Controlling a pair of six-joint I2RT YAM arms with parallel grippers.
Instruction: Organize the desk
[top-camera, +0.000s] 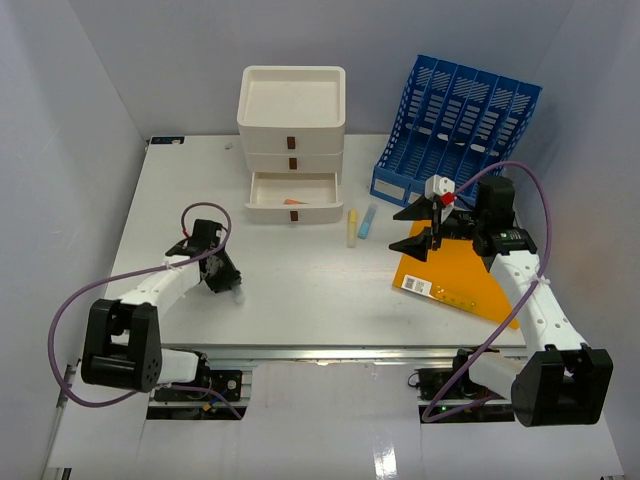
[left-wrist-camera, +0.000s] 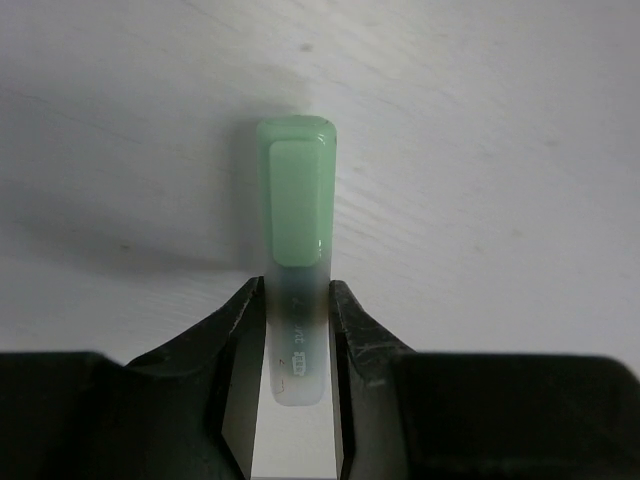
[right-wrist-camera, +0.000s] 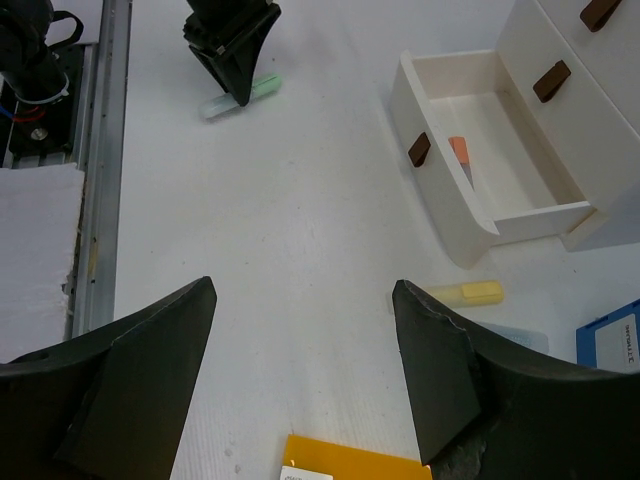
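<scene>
The white desk (top-camera: 300, 285) holds everything. My left gripper (top-camera: 222, 272) is low at the front left, shut on a pale green highlighter (left-wrist-camera: 297, 190) that lies on the desk; its fingers (left-wrist-camera: 240, 320) press the clear barrel from both sides, and the green cap sticks out ahead. From the right wrist view the same highlighter (right-wrist-camera: 240, 96) shows under the left gripper (right-wrist-camera: 233, 55). My right gripper (top-camera: 418, 228) hovers open and empty over the near-left edge of an orange folder (top-camera: 455, 270); its jaws (right-wrist-camera: 302, 290) stand wide apart.
A white three-drawer box (top-camera: 292, 125) stands at the back, its bottom drawer (top-camera: 292, 192) open with an orange item (right-wrist-camera: 460, 150) inside. A yellow highlighter (top-camera: 352, 227) and a blue one (top-camera: 368, 221) lie beside it. A blue file rack (top-camera: 458, 125) stands back right. A metal rail (right-wrist-camera: 100, 160) lines the front edge.
</scene>
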